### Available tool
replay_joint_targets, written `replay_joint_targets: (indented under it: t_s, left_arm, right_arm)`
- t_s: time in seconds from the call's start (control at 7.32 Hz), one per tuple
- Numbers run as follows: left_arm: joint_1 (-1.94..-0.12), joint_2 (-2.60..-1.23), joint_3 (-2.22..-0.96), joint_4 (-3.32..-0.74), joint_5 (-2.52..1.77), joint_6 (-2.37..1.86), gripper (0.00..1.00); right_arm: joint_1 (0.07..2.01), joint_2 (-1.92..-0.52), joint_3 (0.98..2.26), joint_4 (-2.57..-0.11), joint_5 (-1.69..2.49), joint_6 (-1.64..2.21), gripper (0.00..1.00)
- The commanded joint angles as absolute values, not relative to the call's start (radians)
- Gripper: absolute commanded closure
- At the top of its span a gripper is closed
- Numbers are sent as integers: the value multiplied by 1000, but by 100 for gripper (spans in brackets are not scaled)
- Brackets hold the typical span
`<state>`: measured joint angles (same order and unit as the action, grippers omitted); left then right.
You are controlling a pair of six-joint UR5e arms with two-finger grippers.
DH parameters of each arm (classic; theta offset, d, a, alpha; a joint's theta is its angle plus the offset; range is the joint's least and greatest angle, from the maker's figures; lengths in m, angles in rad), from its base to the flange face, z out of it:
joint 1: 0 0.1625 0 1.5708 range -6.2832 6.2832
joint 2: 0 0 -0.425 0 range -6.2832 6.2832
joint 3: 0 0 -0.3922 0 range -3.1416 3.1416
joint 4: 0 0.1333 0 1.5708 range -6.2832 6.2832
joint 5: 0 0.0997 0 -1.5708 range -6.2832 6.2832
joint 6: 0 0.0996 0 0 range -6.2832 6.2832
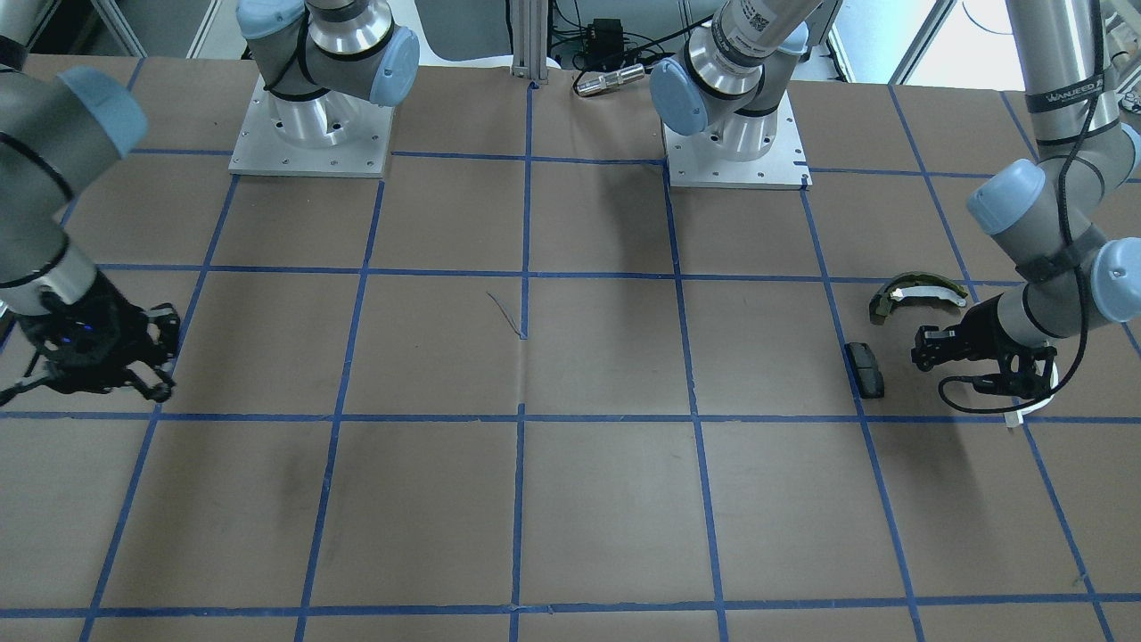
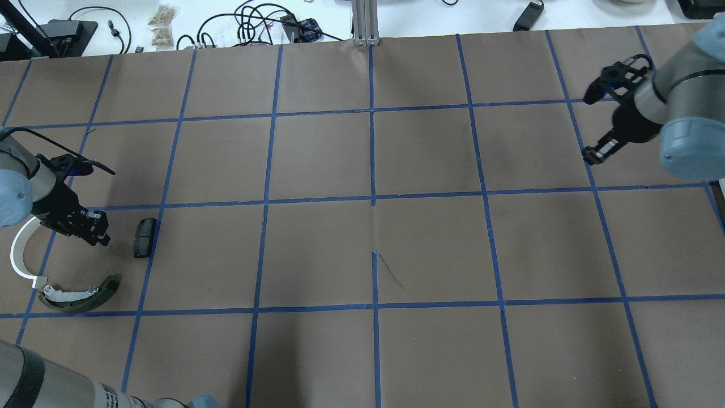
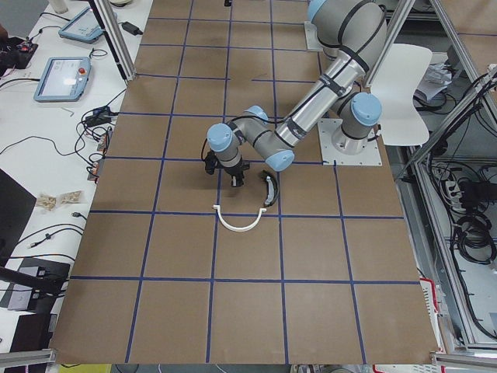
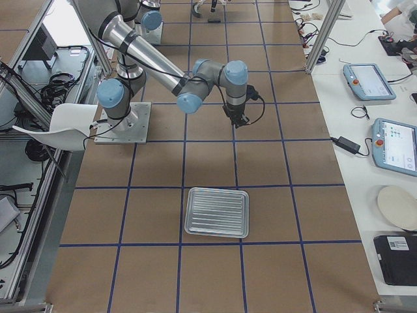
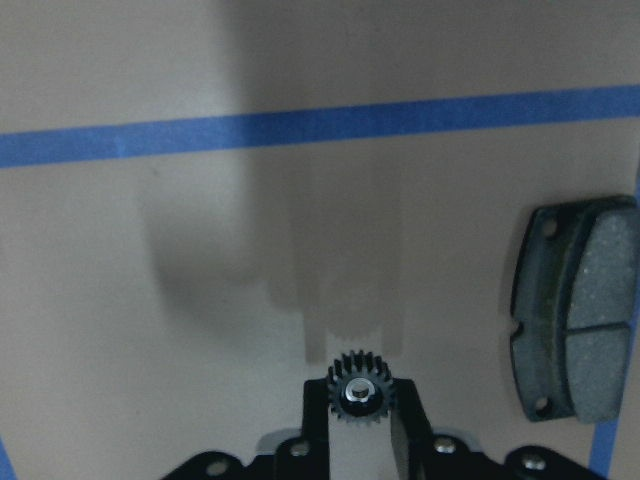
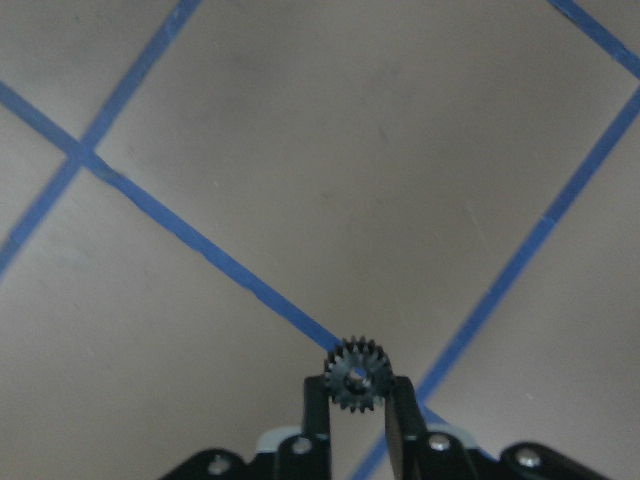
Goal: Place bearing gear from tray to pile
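My left gripper (image 5: 360, 400) is opening to let go of a small black bearing gear (image 5: 360, 385) at the paper, just left of the black pad (image 5: 575, 305). In the overhead view this gripper (image 2: 93, 231) is among the pile: the white half-ring (image 2: 20, 255), the olive-and-white shoe (image 2: 79, 297) and the black pad (image 2: 144, 237). My right gripper (image 6: 357, 392) is shut on a second black gear (image 6: 357, 370) above the table at the far right (image 2: 597, 153). The silvery tray (image 4: 217, 212) shows whole only in the exterior right view, and it looks empty.
The table is brown paper with a blue tape grid. Both arm bases (image 1: 312, 134) stand at the robot's edge. Cables and tablets (image 4: 394, 143) lie on the white benches beyond the table edges.
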<state>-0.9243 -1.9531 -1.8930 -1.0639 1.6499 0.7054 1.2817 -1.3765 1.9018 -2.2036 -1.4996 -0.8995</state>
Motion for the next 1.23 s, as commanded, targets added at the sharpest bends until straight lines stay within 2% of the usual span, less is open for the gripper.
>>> replay_joint_targets:
  t_s: [0.0, 0.55, 0.82, 0.96, 1.09]
  left_arm:
    - [-925, -1945, -1881, -1065, 1655, 706, 0]
    - [-995, -1878, -1768, -1220, 1678, 684, 0]
    - [-1119, -1835, -1741, -1297, 1677, 531, 0]
    - [-1178, -1818, -1744, -1301, 1677, 467, 0]
    - [-1233, -1804, -1758, -1302, 1649, 413, 0]
  right_arm:
    - [1588, -1362, 1901, -2236, -1505, -408, 100]
    - [1975, -1221, 1878, -2348, -1505, 288, 100]
    - [2054, -1184, 1873, -2372, -1505, 444, 100]
    - [2062, -1180, 1873, -2370, -1505, 457, 88]
    - [2060, -1164, 1873, -2375, -1505, 459, 9]
